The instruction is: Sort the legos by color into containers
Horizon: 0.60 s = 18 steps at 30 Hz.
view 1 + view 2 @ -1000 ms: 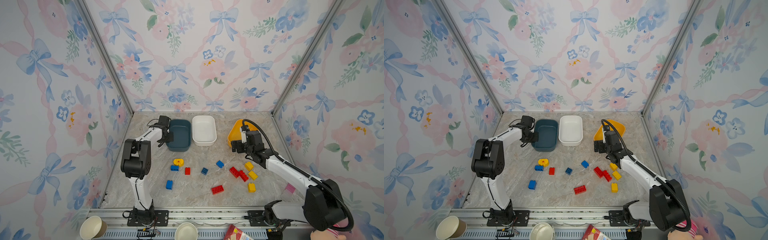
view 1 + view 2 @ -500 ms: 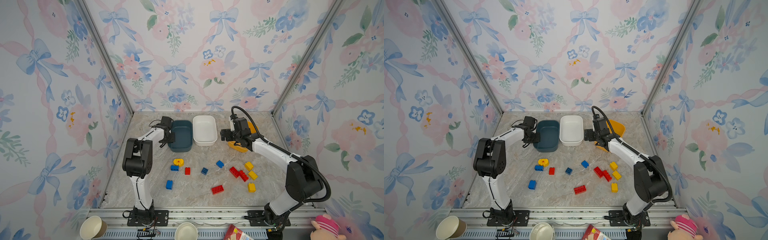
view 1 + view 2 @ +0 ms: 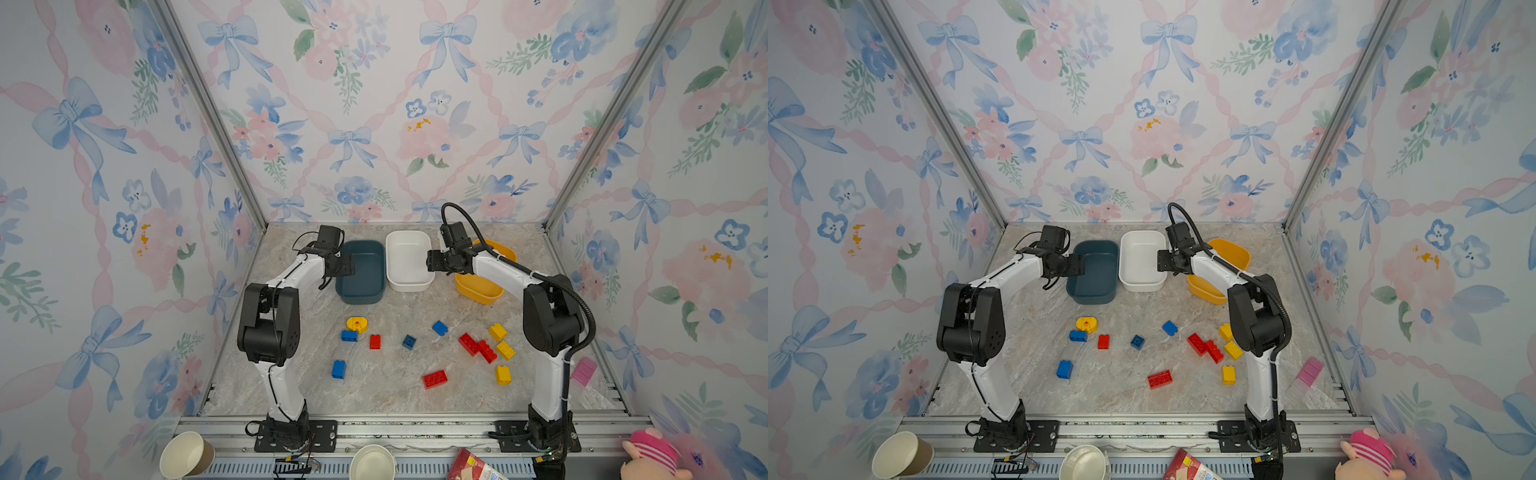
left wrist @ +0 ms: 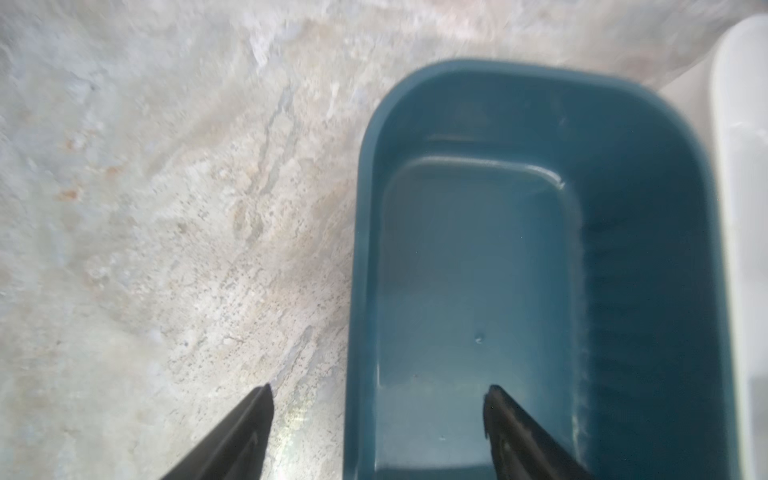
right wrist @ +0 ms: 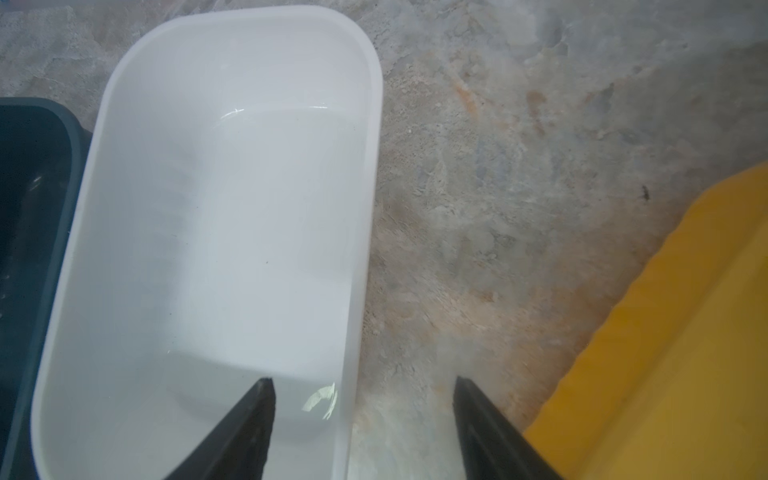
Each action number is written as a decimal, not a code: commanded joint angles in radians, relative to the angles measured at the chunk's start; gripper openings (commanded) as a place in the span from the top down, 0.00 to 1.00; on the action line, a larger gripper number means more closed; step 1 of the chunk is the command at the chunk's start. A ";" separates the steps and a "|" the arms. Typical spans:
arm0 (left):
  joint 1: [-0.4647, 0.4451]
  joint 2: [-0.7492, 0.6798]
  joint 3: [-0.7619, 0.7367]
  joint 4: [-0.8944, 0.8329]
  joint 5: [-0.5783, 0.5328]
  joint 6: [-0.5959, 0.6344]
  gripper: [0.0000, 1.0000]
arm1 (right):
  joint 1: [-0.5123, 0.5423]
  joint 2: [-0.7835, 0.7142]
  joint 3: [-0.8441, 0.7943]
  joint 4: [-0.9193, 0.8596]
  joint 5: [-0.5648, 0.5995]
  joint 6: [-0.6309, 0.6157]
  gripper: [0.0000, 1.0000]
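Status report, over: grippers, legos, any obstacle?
Left gripper open, astride dark blue tub wall. Right gripper open, astride white tub wall. Legos loose on table. Nothing in way.

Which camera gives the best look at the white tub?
The right wrist view: the white tub fills it up close, rim and bare floor plain, near end cut off. Both top views show it almost whole but small. The left wrist view catches only a blurred strip of its side.

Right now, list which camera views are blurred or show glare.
Left wrist view: the table is smeared by motion blur and the dark blue tub has soft edges. Right wrist view: small glare streaks on the white tub, yellow tub out of focus. Both top views: sharp, evenly lit legos.
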 commanded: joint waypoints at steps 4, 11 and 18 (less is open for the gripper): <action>0.005 -0.079 -0.072 0.096 0.047 -0.045 0.12 | 0.009 0.086 0.102 -0.088 -0.013 0.025 0.47; 0.012 -0.103 -0.112 0.115 0.052 -0.049 0.07 | 0.009 0.115 0.110 -0.096 -0.023 0.020 0.66; 0.025 -0.115 -0.131 0.122 0.056 -0.049 0.03 | 0.016 0.095 0.082 -0.113 -0.010 0.005 0.85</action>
